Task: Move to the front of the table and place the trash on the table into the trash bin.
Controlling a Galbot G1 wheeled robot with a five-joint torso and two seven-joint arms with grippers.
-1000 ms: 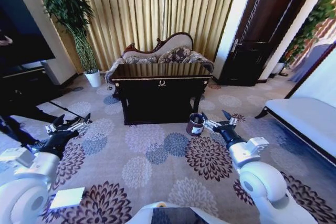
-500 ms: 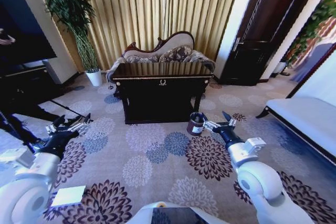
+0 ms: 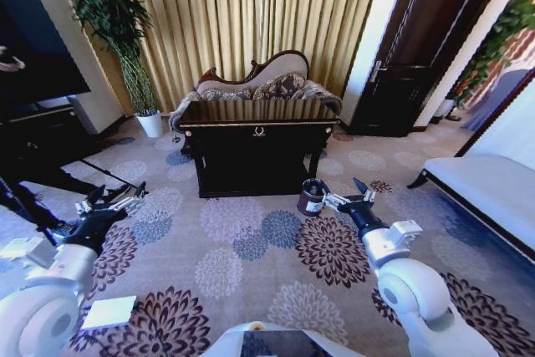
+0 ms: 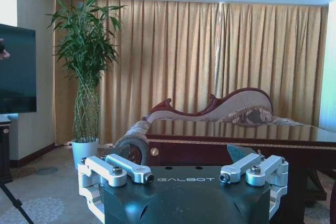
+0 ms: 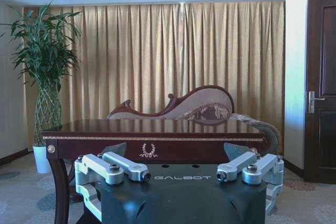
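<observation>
Standing well ahead, the table [image 3: 255, 114] is faced; no trash can be made out on it. The trash bin [image 3: 312, 196] sits beside its right leg, probably light, best gripped at the rim. Left gripper [image 3: 109, 202] and right gripper [image 3: 349, 196] are held spread and empty.

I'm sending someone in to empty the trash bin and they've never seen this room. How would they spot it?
Start at the large dark table before the gold curtains. On the carpet by its front right leg stands the trash bin, close to the right pincer. It is a small dark round bucket with a white label, unlike the white plant pot far left.
</observation>
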